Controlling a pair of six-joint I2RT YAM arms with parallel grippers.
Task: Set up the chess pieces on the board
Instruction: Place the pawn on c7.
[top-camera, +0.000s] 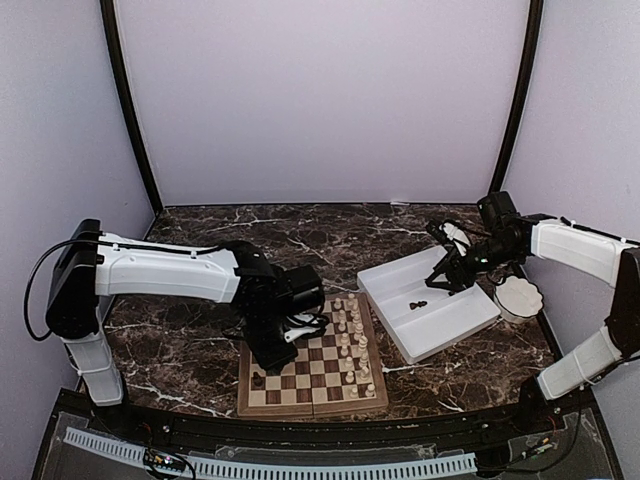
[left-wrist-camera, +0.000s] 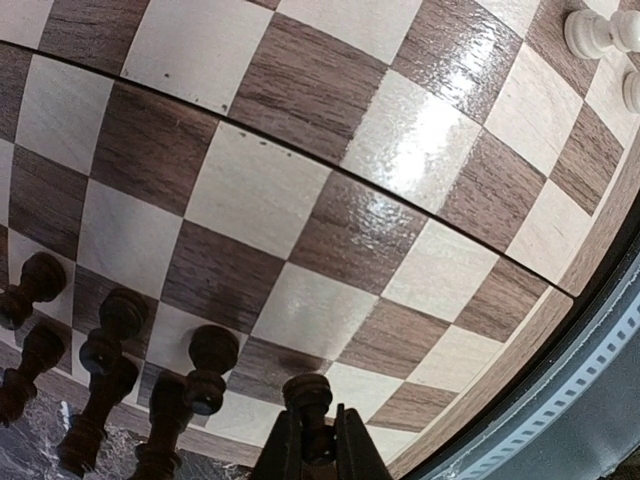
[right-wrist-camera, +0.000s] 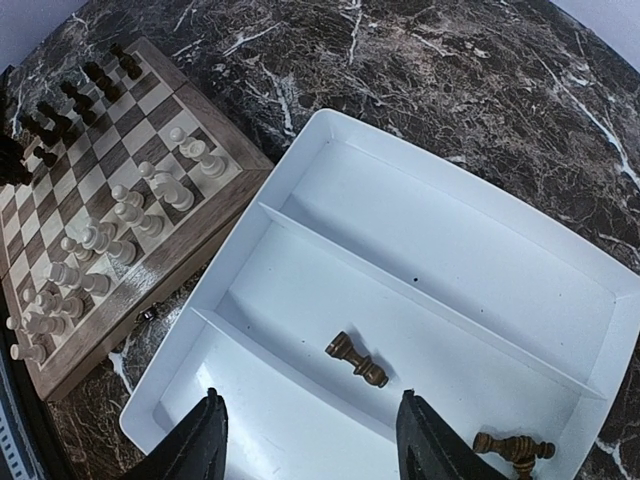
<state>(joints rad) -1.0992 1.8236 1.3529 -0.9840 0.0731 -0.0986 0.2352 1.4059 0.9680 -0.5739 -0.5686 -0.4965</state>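
**Top external view.** The board (top-camera: 300, 398) lies on the marble table (top-camera: 190, 350), in front of the arm bases. The left gripper (top-camera: 272, 358) points down over the board's left half. In this view it cannot be determined whether its jaws are together or apart. Cream chess pieces (top-camera: 350, 345) fill the board's right-hand files. The right gripper (top-camera: 447, 278) hangs over the far edge of the white tray (top-camera: 455, 318), to the right of the board. At least three dark chess pieces (top-camera: 418, 303) lie in that tray.

**Left wrist view.** The fingers (left-wrist-camera: 283, 452) are clamped on the held piece (left-wrist-camera: 307, 392), a dark pawn-like figure. Its long axis runs in line with the fingers, with the round base toward the board. It sits over the squares nearest the board's frame. Contact with the surface cannot be confirmed. A standing row (left-wrist-camera: 205, 365) of dark figures occupies the edge squares just to its left.

**Right wrist view.** The fingers (right-wrist-camera: 195, 445) stand wide apart with nothing between them. The lying piece (right-wrist-camera: 357, 360) rests on its side in the tray's middle compartment. Its long axis runs from upper left to lower right, with the wider end at the upper left. The second lying piece (right-wrist-camera: 512, 445) rests on its side near the right finger, roughly level across the frame. Its compartment cannot be determined.
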